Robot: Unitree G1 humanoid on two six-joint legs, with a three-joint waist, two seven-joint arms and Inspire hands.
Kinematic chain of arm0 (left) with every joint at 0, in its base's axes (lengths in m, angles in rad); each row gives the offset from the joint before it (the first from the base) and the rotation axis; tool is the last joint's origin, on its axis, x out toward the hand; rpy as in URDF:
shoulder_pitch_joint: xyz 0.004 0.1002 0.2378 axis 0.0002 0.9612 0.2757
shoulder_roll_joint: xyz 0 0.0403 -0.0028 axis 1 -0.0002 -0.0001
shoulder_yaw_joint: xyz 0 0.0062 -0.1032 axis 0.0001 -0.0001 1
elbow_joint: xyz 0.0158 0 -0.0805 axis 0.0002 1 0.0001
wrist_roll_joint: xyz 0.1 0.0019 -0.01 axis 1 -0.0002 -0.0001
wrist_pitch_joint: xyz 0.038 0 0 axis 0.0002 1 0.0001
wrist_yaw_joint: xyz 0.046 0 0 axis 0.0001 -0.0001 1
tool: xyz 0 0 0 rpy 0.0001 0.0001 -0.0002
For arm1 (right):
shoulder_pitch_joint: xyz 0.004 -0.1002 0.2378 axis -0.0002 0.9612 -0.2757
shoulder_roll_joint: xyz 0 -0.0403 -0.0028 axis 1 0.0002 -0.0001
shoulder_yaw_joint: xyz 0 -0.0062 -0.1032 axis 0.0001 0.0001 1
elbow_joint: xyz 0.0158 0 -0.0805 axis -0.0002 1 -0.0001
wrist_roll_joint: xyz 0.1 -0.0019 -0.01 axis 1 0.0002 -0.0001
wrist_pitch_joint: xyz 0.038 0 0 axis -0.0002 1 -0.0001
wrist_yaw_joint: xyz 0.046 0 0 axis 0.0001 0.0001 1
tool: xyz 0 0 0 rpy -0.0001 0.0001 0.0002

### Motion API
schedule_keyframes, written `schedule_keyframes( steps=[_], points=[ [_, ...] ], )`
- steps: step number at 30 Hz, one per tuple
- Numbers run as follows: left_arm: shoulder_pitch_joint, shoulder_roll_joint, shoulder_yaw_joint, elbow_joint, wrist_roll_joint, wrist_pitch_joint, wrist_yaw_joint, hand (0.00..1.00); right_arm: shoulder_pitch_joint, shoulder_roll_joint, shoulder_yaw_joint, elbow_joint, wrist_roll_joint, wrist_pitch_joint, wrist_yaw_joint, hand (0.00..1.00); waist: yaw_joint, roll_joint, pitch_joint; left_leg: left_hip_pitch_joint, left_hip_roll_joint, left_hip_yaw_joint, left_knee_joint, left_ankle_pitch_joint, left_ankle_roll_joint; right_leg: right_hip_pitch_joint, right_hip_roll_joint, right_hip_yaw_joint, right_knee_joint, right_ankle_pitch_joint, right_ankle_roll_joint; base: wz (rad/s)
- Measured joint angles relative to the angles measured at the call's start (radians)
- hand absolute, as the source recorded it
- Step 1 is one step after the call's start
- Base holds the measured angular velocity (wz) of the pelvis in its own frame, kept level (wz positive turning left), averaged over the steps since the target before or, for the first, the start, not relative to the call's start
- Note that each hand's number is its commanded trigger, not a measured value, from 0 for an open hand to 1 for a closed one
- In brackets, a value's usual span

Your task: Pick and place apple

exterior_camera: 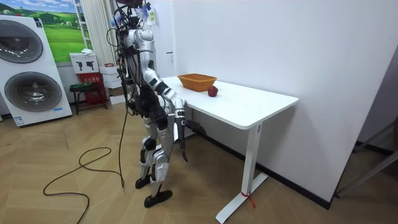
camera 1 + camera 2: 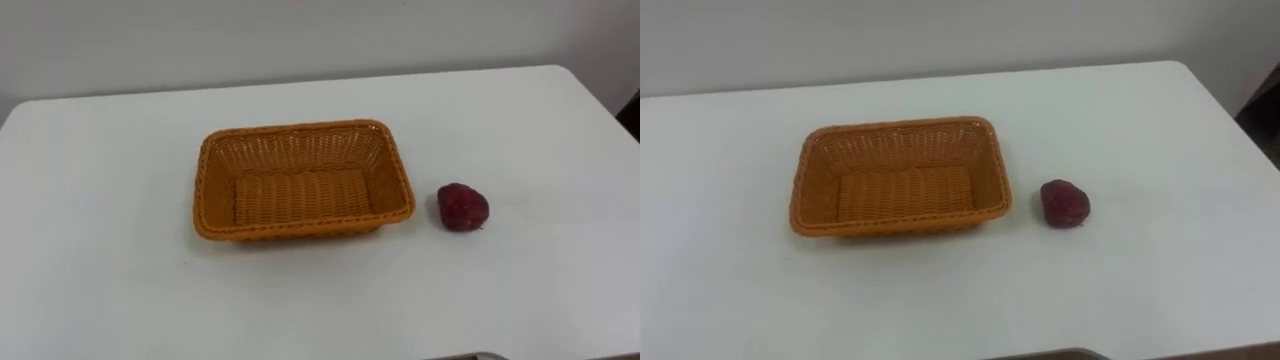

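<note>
A dark red apple (image 2: 462,207) lies on the white table (image 2: 110,290), just right of an orange wicker basket (image 2: 212,186) and apart from it. The basket is rectangular and has nothing in it. In the right eye view the apple (image 2: 1065,203) and the basket (image 2: 805,196) stand the same way. The room view shows the basket (image 1: 197,81) and the apple (image 1: 212,91) at the table's far end by the wall. I stand upright at the table's edge, my right hand (image 1: 178,120) hanging low beside the edge, well away from the apple.
The table (image 1: 249,106) stands against a white wall. Washing machines (image 1: 31,68), a small dark stool (image 1: 84,93) and a cable on the wooden floor are behind me. Bare tabletop lies all around the basket.
</note>
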Motion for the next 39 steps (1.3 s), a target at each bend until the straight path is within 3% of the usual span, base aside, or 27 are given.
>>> schedule_keyframes(
  steps=[2,9,11,15,19,25,39],
  points=[
    [-0.001,0.001,-0.001,-0.001,0.007,-0.001,-0.001,0.00,-0.009,-0.004,-0.013,-0.088,-0.086,-0.012,-0.076,0.00,-0.004,-0.002,-0.0004,-0.014,-0.002,-0.010,0.009,0.000,0.001,-0.004,-0.001,-0.008,-0.003,0.002,0.002,0.17],
    [-0.001,0.006,-0.008,-0.012,0.029,0.002,-0.003,0.00,-0.023,-0.024,0.021,-0.462,-0.645,-0.046,-0.327,0.00,0.013,-0.005,-0.0010,-0.035,-0.006,-0.023,0.004,0.009,0.002,-0.023,-0.003,-0.022,-0.007,0.008,0.002,0.05],
    [-0.001,0.006,-0.033,-0.029,0.029,0.015,-0.003,0.00,-0.021,-0.025,0.066,-0.555,-0.825,-0.046,-0.358,0.00,0.026,-0.008,-0.0022,-0.026,-0.006,-0.019,-0.012,0.021,0.000,-0.026,-0.002,-0.017,-0.023,0.016,0.000,-0.06],
    [-0.029,0.006,-0.076,-0.037,0.041,0.024,-0.009,0.00,-0.022,-0.025,0.178,-0.647,-1.031,-0.044,-0.358,0.00,0.053,-0.005,-0.0027,-0.015,-0.005,-0.016,-0.047,0.041,-0.005,-0.031,0.002,-0.007,-0.041,0.029,-0.006,-0.08],
    [-0.031,0.003,-0.139,-0.058,0.045,0.030,-0.014,0.00,-0.021,-0.025,0.312,-0.685,-1.197,-0.031,-0.266,0.00,0.074,-0.001,-0.0001,-0.002,0.002,-0.016,-0.059,0.046,-0.009,-0.014,0.012,-0.001,-0.071,0.044,-0.011,-0.04],
    [-0.027,0.003,-0.161,-0.081,0.047,0.028,-0.014,0.00,0.001,-0.025,0.467,-0.698,-1.204,-0.022,-0.082,0.00,0.099,0.004,0.0031,0.006,0.008,-0.015,-0.069,0.049,-0.013,-0.009,0.017,-0.001,-0.076,0.049,-0.012,0.00],
    [-0.026,0.003,-0.182,-0.076,0.044,0.022,-0.056,0.00,0.001,-0.029,0.608,-0.625,-1.199,-0.023,0.235,0.00,0.113,-0.003,0.0027,0.007,0.009,-0.016,-0.071,0.050,-0.015,0.001,0.018,-0.006,-0.077,0.050,-0.013,0.01]
  ],
)
